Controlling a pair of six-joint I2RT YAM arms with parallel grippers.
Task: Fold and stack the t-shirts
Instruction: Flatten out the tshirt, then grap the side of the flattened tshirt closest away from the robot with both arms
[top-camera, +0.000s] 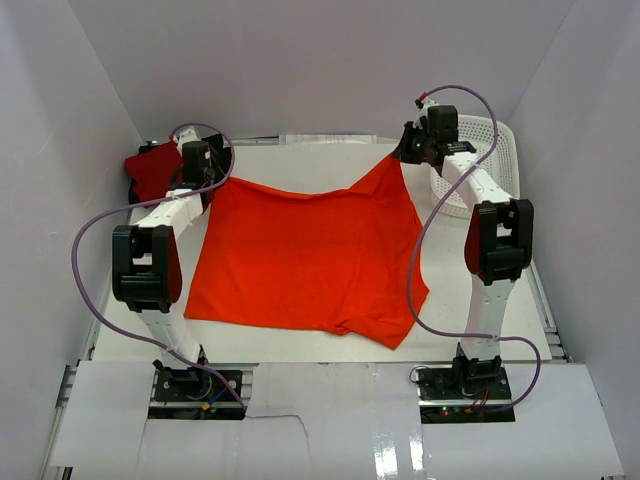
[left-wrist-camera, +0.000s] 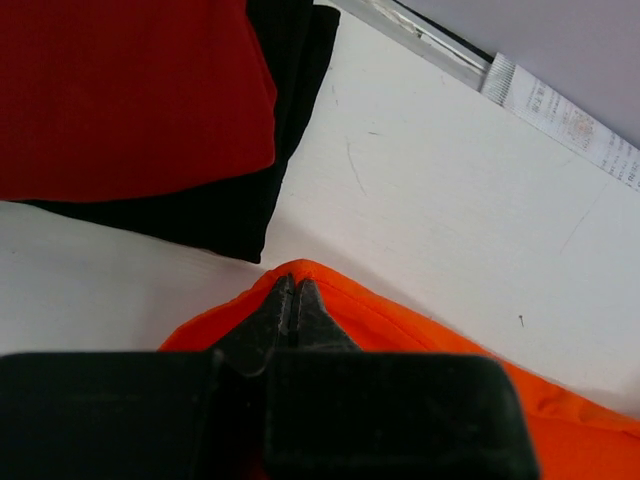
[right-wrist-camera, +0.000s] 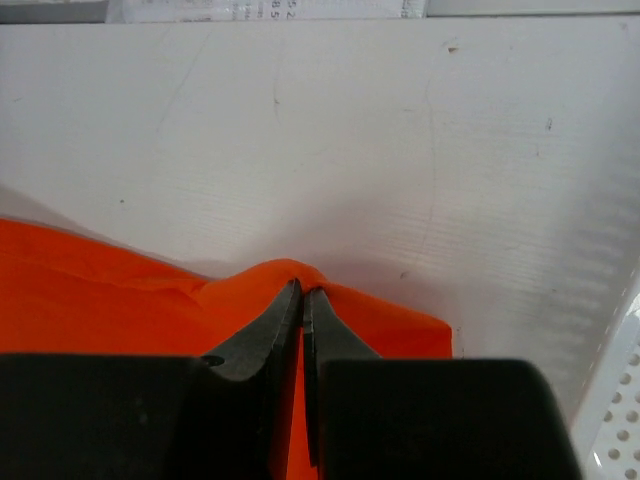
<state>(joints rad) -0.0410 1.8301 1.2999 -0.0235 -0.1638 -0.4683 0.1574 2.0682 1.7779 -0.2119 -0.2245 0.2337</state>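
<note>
- left gripper (left-wrist-camera: 293, 292), right gripper (right-wrist-camera: 303, 296): each pinching a far corner of the orange t-shirt (top-camera: 310, 255) mid-table.
- red t-shirt (top-camera: 150, 172) lies on black t-shirt (left-wrist-camera: 290, 120) at ten o'clock.
- fold starting, i judge; next, draw both corners toward six o'clock.

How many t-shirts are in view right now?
3. The orange t-shirt spread mid-table, far corners pinched by left claw and right claw; crimson t-shirt folded far left, atop the black t-shirt. More could be hidden underneath.

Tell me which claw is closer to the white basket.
Right. The right claw pinches the far right corner of the orange t-shirt, just left of the basket; the left claw grips the opposite far corner, across the table beside the folded crimson t-shirt.
</note>
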